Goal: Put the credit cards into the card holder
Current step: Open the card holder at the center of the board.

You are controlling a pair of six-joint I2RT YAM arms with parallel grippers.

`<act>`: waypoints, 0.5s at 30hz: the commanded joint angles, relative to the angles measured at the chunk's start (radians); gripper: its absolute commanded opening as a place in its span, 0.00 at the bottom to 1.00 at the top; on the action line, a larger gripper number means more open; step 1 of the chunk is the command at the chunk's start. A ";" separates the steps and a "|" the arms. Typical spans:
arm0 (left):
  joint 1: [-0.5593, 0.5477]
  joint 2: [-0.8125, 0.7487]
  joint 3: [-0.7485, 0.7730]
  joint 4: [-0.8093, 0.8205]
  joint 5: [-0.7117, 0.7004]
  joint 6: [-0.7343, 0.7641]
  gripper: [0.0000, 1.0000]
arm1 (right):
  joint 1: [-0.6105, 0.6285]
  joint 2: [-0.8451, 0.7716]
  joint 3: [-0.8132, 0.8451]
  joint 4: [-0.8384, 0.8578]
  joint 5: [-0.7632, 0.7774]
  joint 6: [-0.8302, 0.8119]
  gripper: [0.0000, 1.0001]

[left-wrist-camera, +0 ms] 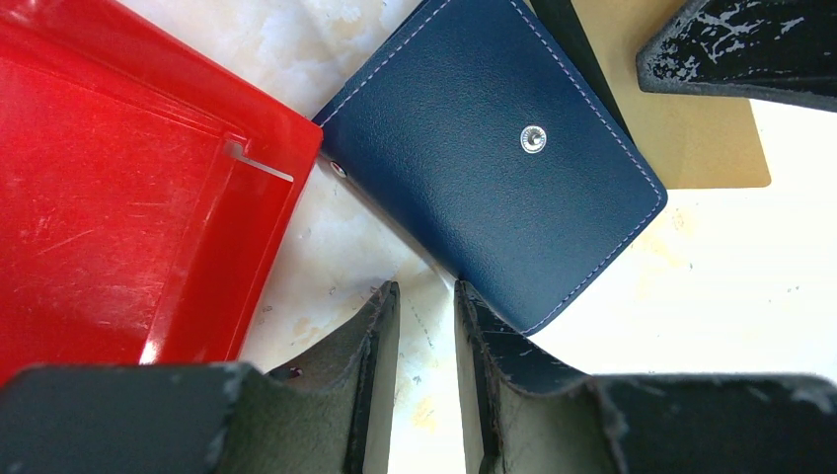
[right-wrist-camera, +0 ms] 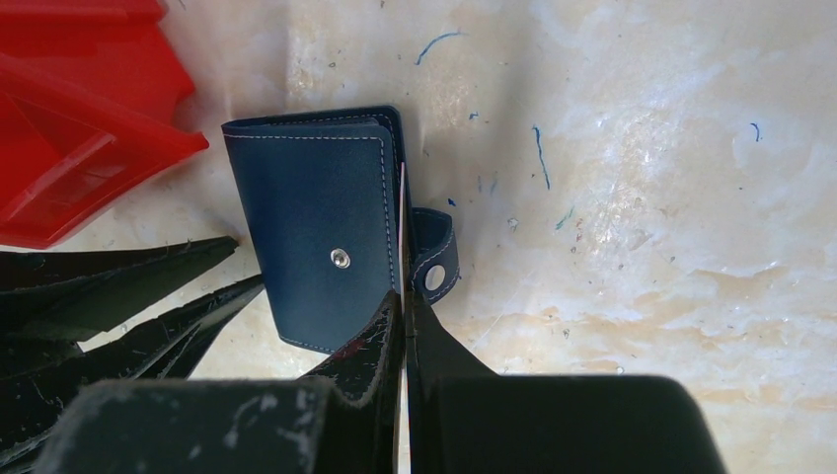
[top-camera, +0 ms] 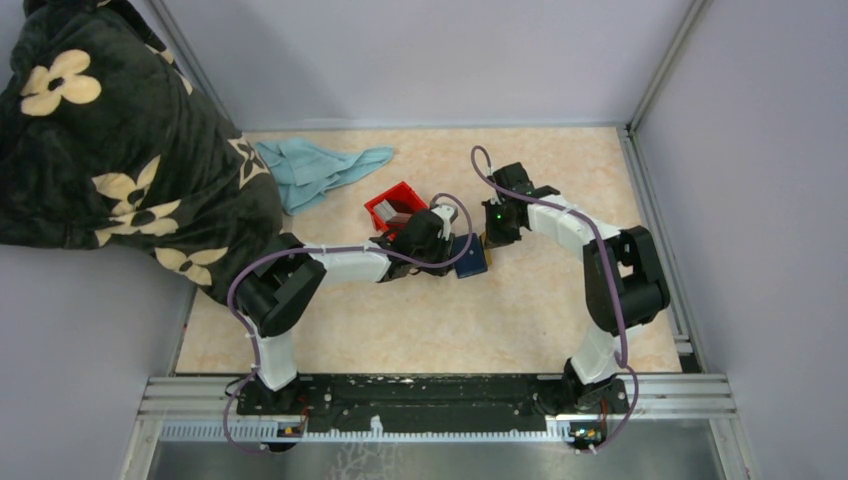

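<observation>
From above, both arms reach to the middle of the tabletop [top-camera: 450,320]. The navy wallet [top-camera: 472,257] lies there, closed, between the left hand [top-camera: 447,252] and the right hand [top-camera: 497,233]. A red bin [top-camera: 385,208] stands just behind the left hand. A blue cloth [top-camera: 320,170] and a flowered blanket [top-camera: 110,140] are farther to the left.

In the left wrist view, the left hand [left-wrist-camera: 426,296] is released: its fingers stand apart and only bare tabletop shows between them. One fingertip is against the near corner of the wallet [left-wrist-camera: 474,178]. The bin [left-wrist-camera: 118,197] is just beside the wallet. A tan card [left-wrist-camera: 706,148] shows at the wallet's far edge.

In the right wrist view, the right hand [right-wrist-camera: 404,301] is clenched on the card [right-wrist-camera: 402,227], which is seen edge-on as a thin pale line. The card runs along the edge of the wallet [right-wrist-camera: 316,217], between the cover and the snap tab [right-wrist-camera: 434,262].
</observation>
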 commanded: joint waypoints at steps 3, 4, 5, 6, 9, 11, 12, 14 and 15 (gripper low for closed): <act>-0.012 0.012 -0.029 -0.059 -0.010 0.011 0.34 | -0.006 -0.055 0.019 0.011 -0.011 0.007 0.00; -0.011 0.012 -0.030 -0.060 -0.010 0.010 0.34 | -0.006 -0.056 0.019 0.011 -0.011 0.008 0.00; -0.011 0.011 -0.030 -0.060 -0.010 0.010 0.34 | -0.006 -0.056 0.021 0.010 -0.011 0.007 0.00; -0.012 0.011 -0.030 -0.060 -0.011 0.011 0.34 | -0.006 -0.055 0.021 0.010 -0.011 0.008 0.00; -0.012 0.009 -0.031 -0.061 -0.012 0.011 0.34 | -0.006 -0.087 0.023 0.008 -0.012 0.009 0.00; -0.012 0.008 -0.033 -0.063 -0.014 0.011 0.34 | -0.006 -0.091 0.024 0.006 -0.011 0.009 0.00; -0.012 0.007 -0.034 -0.063 -0.014 0.010 0.34 | -0.006 -0.092 0.026 0.005 -0.012 0.009 0.00; -0.011 0.007 -0.036 -0.063 -0.014 0.011 0.34 | -0.006 -0.095 0.029 0.003 -0.010 0.009 0.00; -0.012 0.007 -0.036 -0.063 -0.014 0.010 0.34 | -0.006 -0.093 0.029 0.002 -0.011 0.009 0.00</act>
